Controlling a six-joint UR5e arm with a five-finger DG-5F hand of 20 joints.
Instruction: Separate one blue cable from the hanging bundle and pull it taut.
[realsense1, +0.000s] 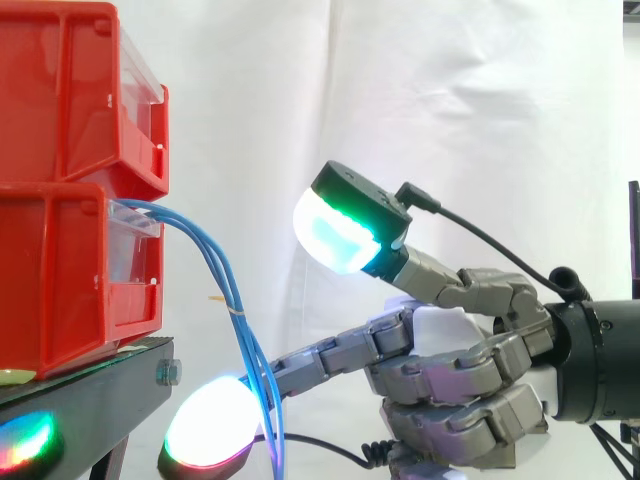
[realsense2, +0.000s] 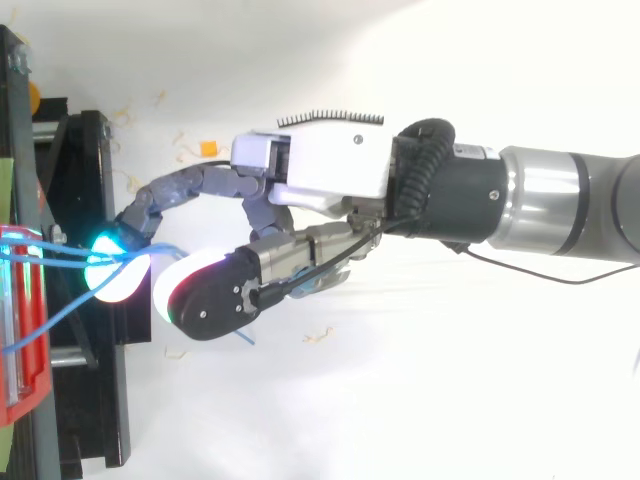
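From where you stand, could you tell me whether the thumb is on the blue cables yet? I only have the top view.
Observer: No. From the side, the robot hand has its thumb pad raised well above the point where the other finger meets the cables, and it touches none of them.
Operator: Thank you. And how low is the other pad, please?
Observer: The low pad sits below the top of the stand, and the cables hang down past it on the camera's side.
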